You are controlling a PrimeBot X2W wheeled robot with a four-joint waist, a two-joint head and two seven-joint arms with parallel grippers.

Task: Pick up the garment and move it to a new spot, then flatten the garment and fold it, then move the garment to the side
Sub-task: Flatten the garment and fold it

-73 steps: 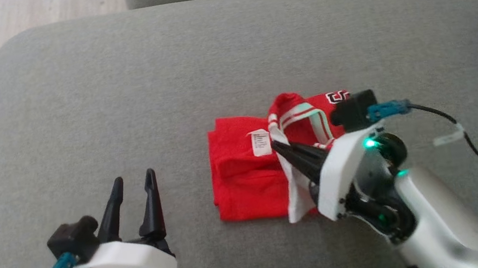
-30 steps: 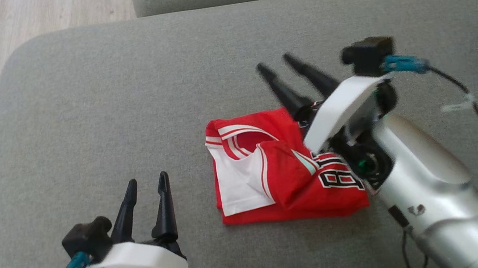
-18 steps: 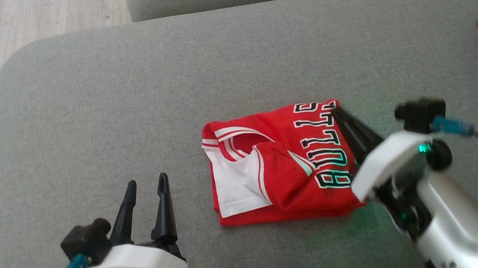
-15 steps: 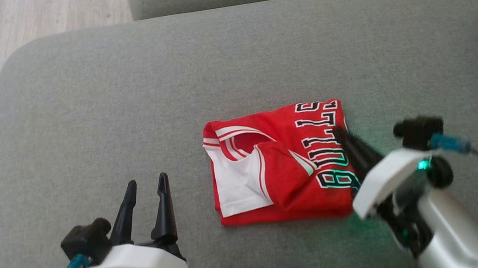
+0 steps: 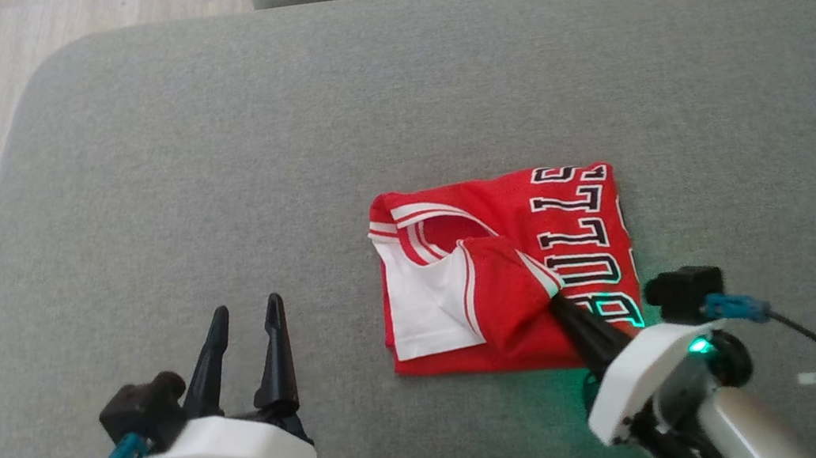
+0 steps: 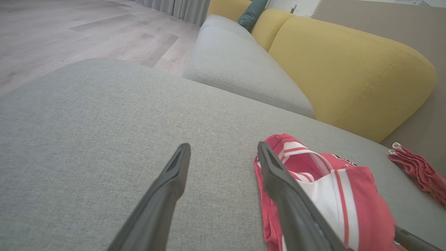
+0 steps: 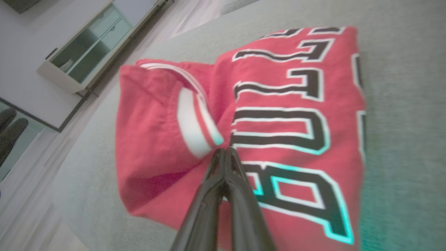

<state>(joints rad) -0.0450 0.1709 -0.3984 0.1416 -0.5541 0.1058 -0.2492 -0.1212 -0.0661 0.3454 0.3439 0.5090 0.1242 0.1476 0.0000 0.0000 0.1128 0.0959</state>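
While the left gripper (image 5: 246, 309) hovers with its fingers apart over the grey cushion (image 5: 208, 169), the folded red garment (image 5: 500, 204) lies near its right side. The right gripper (image 5: 552, 297), fingers pressed together, touches the garment's white-trimmed flap (image 7: 195, 129) with its tips; whether it pinches cloth is unclear.

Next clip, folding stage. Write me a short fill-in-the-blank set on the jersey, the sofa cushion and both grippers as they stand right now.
1. The folded red jersey lies on a sofa cushion whose colour is ___.
2. The right gripper has its fingers ___, tips against the jersey's striped flap.
3. The left gripper, left of the jersey and apart from it, is ___.
4. The black letters on the jersey spell ___.

Missing words: grey; shut; open; BULLS
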